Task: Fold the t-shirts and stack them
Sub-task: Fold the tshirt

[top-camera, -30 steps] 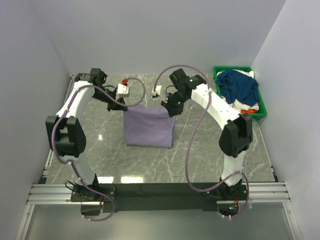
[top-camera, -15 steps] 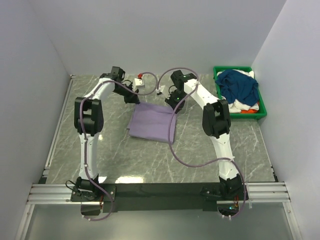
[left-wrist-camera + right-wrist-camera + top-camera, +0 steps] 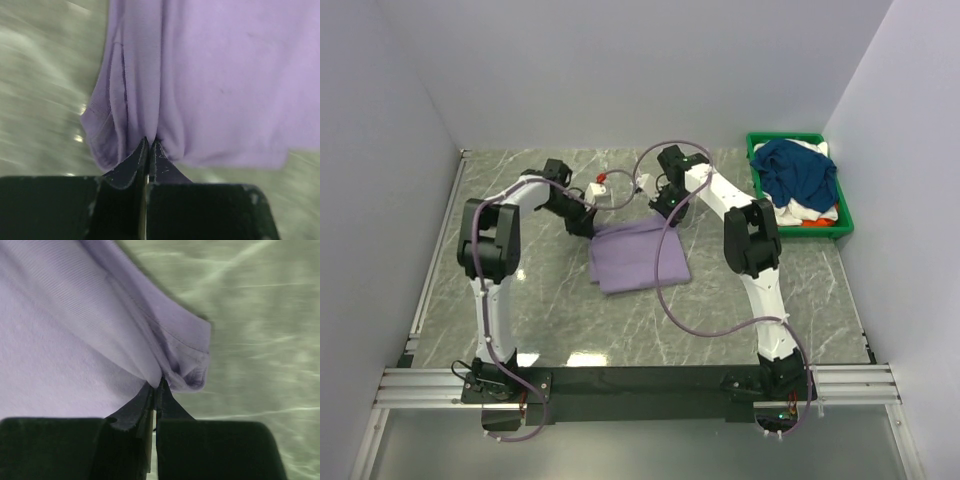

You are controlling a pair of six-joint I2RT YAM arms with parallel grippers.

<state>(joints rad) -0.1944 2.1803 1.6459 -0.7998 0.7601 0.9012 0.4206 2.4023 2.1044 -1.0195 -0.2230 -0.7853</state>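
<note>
A: Which step are you on?
B: Mid-fold. Your left gripper (image 3: 149, 143) and right gripper (image 3: 157, 386) are each pinched tight on a far corner of the purple shirt (image 3: 638, 256), which lies on the table (image 3: 520, 300) between the arms.
A: And next?
B: Likely set both corners down flat, then let go — without dragging the fold askew.

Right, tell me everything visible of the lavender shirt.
The light lavender soft cloth t-shirt lies folded into a rough rectangle on the grey marbled tabletop. Its far corners bunch into pleats, stitched hems showing, where the left tool and right tool each pinch it shut.
</note>
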